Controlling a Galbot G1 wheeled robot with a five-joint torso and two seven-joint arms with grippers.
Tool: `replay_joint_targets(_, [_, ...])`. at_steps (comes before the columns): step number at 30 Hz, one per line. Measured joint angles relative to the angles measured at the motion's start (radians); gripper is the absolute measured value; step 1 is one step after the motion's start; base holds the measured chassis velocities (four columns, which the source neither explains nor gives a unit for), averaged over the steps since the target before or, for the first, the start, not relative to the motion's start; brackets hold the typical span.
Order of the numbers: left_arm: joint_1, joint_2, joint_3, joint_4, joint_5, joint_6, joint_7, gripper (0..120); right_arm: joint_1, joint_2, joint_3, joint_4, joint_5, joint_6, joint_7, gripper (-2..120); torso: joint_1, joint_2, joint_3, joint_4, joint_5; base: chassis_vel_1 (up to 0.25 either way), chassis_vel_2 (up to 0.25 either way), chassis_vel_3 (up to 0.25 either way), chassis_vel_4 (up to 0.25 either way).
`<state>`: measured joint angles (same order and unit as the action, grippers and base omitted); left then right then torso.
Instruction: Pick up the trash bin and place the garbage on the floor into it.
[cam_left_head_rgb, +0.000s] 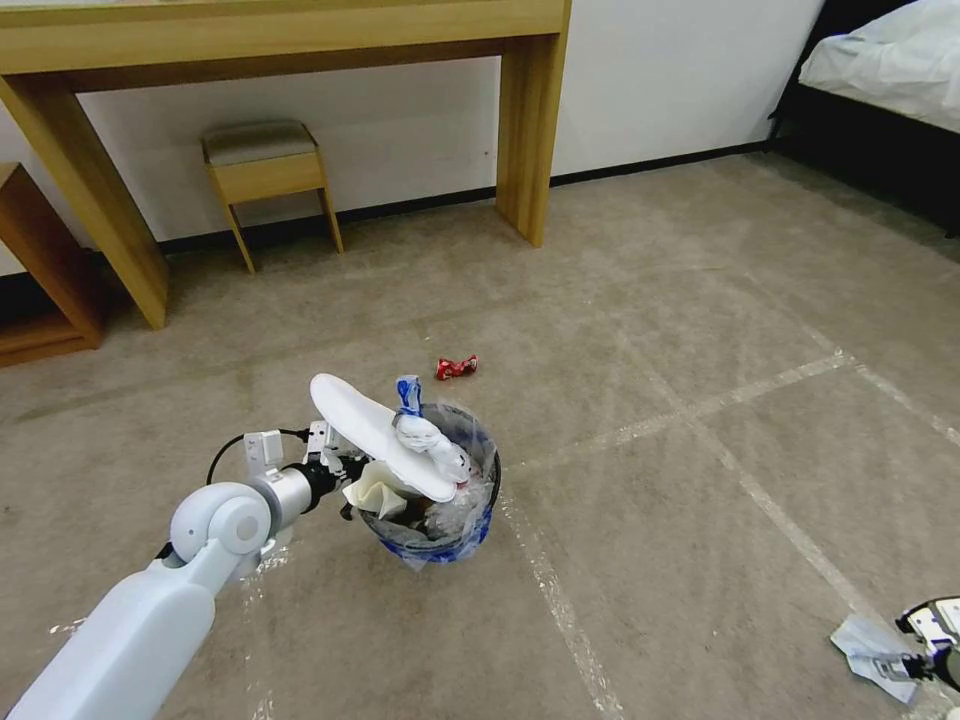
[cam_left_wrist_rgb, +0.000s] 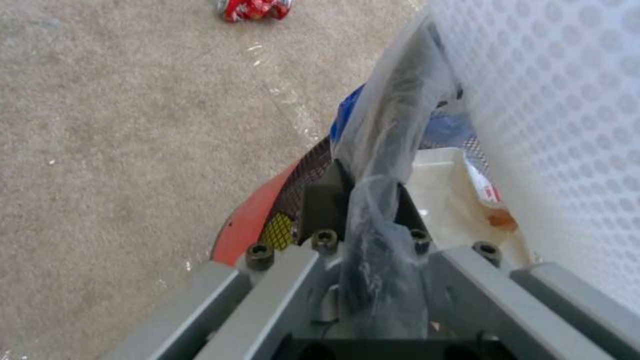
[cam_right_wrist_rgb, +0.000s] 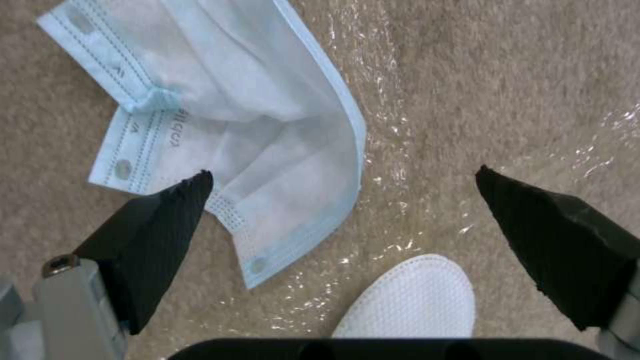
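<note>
Head view shows a tan carpet (cam_left_head_rgb: 640, 330) crossed by shiny tape lines, a white wall with dark skirting, a wooden desk (cam_left_head_rgb: 300, 40) with a stool (cam_left_head_rgb: 262, 165) under it, and a bed (cam_left_head_rgb: 890, 60) at the far right. Mid-floor, the bin (cam_left_head_rgb: 445, 535) is held at its near rim by the left gripper (cam_left_head_rgb: 335, 468), jaws clamped on thin clear plastic. It is heaped: a white slipper sole (cam_left_head_rgb: 375, 430) lies tilted across the top, with a bottle (cam_left_head_rgb: 408, 395) and crumpled white paper (cam_left_head_rgb: 440, 450). A crushed red can (cam_left_head_rgb: 456, 367) lies on the carpet just beyond the bin. At lower right, the right gripper (cam_right_wrist_rgb: 340, 180) hovers spread wide over a pale-blue mask (cam_right_wrist_rgb: 247, 125), one fingertip over its edge; a white slipper toe (cam_right_wrist_rgb: 413, 295) lies beside it.
</note>
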<state>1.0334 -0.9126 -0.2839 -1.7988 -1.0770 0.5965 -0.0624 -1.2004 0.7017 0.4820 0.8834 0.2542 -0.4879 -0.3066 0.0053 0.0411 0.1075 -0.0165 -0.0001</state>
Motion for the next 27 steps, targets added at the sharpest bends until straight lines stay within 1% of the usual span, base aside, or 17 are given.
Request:
replay_joint_targets(8, [0.000,0.000,0.002,0.007,0.002,-0.001,-0.001,1,0.016,0.011,-0.024,-0.014,-0.032,0.012,-0.005,100,0.000,0.000,0.000,0.0002,0.0001,0.000,0.000,0.000,0.000])
replay_joint_targets(17, [-0.001,0.013,0.001,0.008,0.000,-0.001,-0.003,1,0.047,0.036,-0.046,-0.061,-0.048,0.032,0.006,100,0.000,0.000,0.000,0.0002,0.0000,0.000,0.000,0.000,0.000])
replay_joint_targets(27, [0.003,-0.003,0.004,0.015,0.013,-0.002,0.000,1,0.077,0.055,-0.045,-0.090,-0.002,0.039,0.045,100,0.000,0.000,0.000,-0.0003,-0.0002,0.000,0.000,0.000,0.000])
